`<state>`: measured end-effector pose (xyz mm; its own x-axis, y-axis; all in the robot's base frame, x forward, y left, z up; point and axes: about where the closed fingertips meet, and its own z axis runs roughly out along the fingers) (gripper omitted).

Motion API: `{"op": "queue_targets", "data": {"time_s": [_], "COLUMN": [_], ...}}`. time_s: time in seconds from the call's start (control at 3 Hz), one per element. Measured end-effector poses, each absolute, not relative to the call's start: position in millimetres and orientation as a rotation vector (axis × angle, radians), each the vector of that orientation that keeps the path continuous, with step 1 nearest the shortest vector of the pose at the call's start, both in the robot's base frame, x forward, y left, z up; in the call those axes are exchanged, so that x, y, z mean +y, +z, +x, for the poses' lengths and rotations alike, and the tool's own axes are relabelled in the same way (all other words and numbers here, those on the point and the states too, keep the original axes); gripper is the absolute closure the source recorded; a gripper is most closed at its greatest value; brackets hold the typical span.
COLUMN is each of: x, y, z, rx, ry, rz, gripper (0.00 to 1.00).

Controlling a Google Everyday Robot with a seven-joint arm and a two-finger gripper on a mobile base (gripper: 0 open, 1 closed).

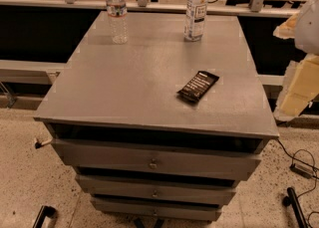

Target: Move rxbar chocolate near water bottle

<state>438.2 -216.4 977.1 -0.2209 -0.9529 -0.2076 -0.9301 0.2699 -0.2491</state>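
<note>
The rxbar chocolate [198, 86], a flat black-wrapped bar with small white print, lies on the right side of the grey cabinet top [134, 82], nearer the front. The water bottle [117, 11], clear and ribbed with a white cap and a reddish label band, stands upright at the back left of the top. My gripper [295, 90] shows as a pale, yellowish shape at the right edge of the view, off the side of the cabinet, to the right of the bar and apart from it. It holds nothing that I can see.
A second clear bottle [196, 9] with a big white label stands at the back right. The cabinet has several drawers [154, 162] below. A shelf rail [149, 4] runs behind. Cables [301, 167] lie on the speckled floor at right.
</note>
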Motion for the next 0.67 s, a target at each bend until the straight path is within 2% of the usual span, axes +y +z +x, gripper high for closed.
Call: {"op": "queue_targets", "data": {"time_s": [0.67], "x": [-215.9], "y": [978.3], "z": [438.7], "rx": [2.21], "ry": [-0.103], "rz": [-1.736], "gripper": [0.0]}}
